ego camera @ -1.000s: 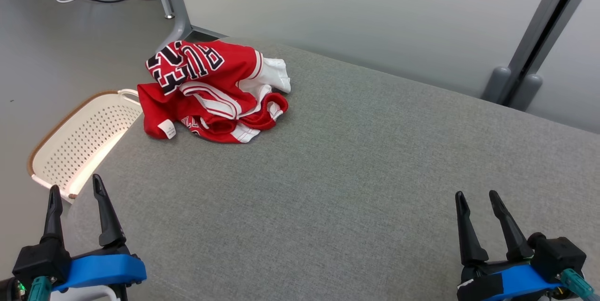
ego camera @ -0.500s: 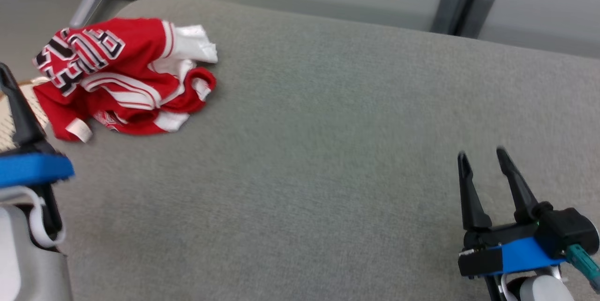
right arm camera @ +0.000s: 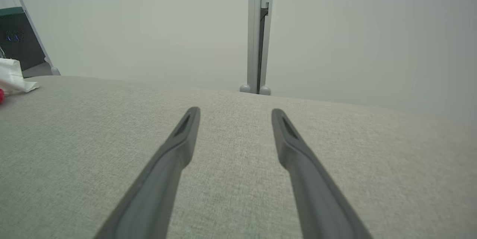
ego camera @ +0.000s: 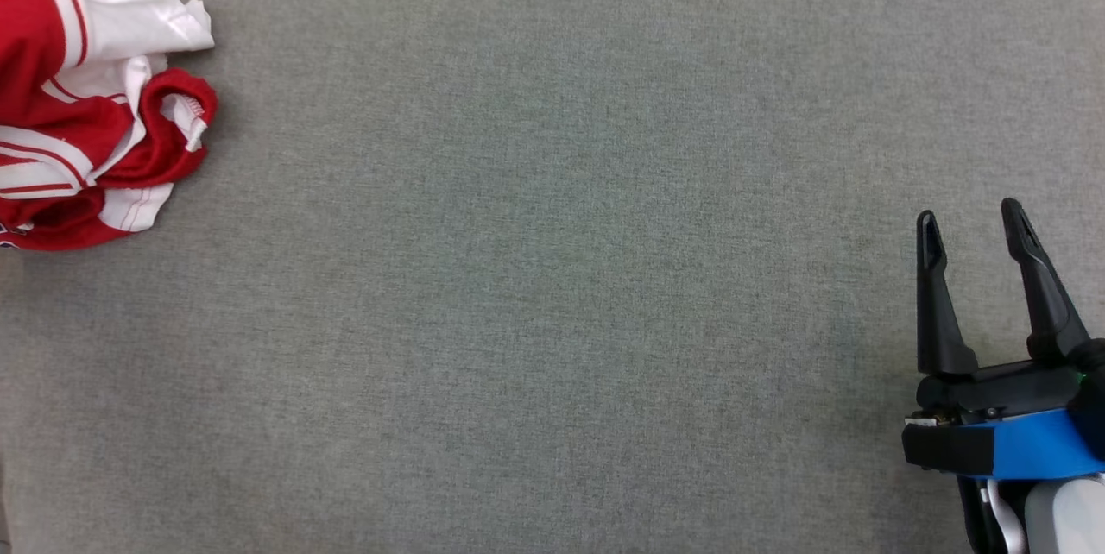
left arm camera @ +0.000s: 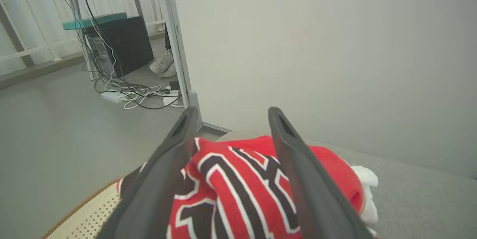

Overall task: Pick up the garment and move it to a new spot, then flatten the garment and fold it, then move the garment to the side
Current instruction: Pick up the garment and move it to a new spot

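The garment (ego camera: 95,114) is a crumpled red and white jersey with black lettering, lying at the left edge of the head view on the grey cloth table (ego camera: 552,278). In the left wrist view the garment (left arm camera: 238,190) lies just ahead of and below my left gripper (left arm camera: 231,114), whose fingers stand open above it, apart from the cloth. Over bare table at the lower right of the head view, my right gripper (ego camera: 971,222) is open and holds nothing; its own view shows the same open fingers of the right gripper (right arm camera: 235,114), and a white corner of the garment (right arm camera: 13,79) at far left.
A cream perforated basket (left arm camera: 85,216) sits beside the table's left end, below the garment. Beyond it are a desk frame leg (left arm camera: 179,49), a dark computer case (left arm camera: 119,43), cables on the floor and a pair of shoes (left arm camera: 164,64). A grey partition post (right arm camera: 259,30) stands behind the table.
The head camera has tilted down and swung right, so the garment slid to the left edge and the left gripper left the picture. The right gripper sits higher in the picture. Both stay open.
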{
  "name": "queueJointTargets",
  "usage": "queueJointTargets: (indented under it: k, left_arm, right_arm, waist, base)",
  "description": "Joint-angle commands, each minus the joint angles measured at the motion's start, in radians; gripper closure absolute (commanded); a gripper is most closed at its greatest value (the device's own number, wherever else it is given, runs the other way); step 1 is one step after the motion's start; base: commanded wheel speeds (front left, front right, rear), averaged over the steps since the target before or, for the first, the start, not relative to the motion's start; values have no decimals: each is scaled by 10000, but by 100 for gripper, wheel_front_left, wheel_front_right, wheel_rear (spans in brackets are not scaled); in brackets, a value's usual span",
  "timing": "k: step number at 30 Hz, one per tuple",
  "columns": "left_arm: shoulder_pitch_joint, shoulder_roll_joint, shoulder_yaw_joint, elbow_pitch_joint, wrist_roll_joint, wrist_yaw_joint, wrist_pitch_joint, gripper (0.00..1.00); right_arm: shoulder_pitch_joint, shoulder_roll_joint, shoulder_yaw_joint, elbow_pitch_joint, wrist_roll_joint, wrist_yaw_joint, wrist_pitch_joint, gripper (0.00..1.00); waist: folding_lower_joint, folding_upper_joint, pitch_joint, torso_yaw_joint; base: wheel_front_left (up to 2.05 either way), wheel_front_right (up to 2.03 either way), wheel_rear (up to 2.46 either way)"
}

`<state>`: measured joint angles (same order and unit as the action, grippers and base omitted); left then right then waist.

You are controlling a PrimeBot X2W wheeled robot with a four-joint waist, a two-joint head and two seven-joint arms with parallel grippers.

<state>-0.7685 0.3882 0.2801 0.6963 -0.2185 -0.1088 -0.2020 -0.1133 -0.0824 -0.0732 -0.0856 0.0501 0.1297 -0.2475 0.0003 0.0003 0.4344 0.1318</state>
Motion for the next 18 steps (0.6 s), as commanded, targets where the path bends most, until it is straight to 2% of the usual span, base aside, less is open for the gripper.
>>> queueJointTargets:
  k: [1, 9, 13, 17, 18]
  left_arm:
    - [-276, 124, -107, 497, -30, -59, 274, 0]
    - [-784, 213, -450, 3149, -252, -136, 1562, 0]
    - [-983, 205, -548, 3904, -379, -164, 1940, 0]
    - [-1179, 143, -707, 4699, -512, -204, 2894, 0]
    - [-1222, 156, -765, 4781, -543, -213, 2974, 100]
  right_arm:
    - [-30, -73, -48, -137, 16, 19, 21, 0]
    - [94, -41, -141, -303, 25, 19, 4, 0]
    - [97, -14, -140, -248, 54, 19, 0, 0]
    - [79, 22, -54, -180, 81, 19, 21, 0]
    - [62, 36, -28, -161, 84, 19, 19, 0]
  waist:
    - [-3, -3, 149, -32]
    - [-3, -3, 351, -169]
    - [-3, -3, 300, -182]
    - [-3, -3, 222, -209]
    - [-3, -3, 200, -222]
  base:
    - [0, 0, 0]
    - [0, 0, 0]
    - [0, 0, 0]
    - [0, 0, 0]
    - [0, 0, 0]
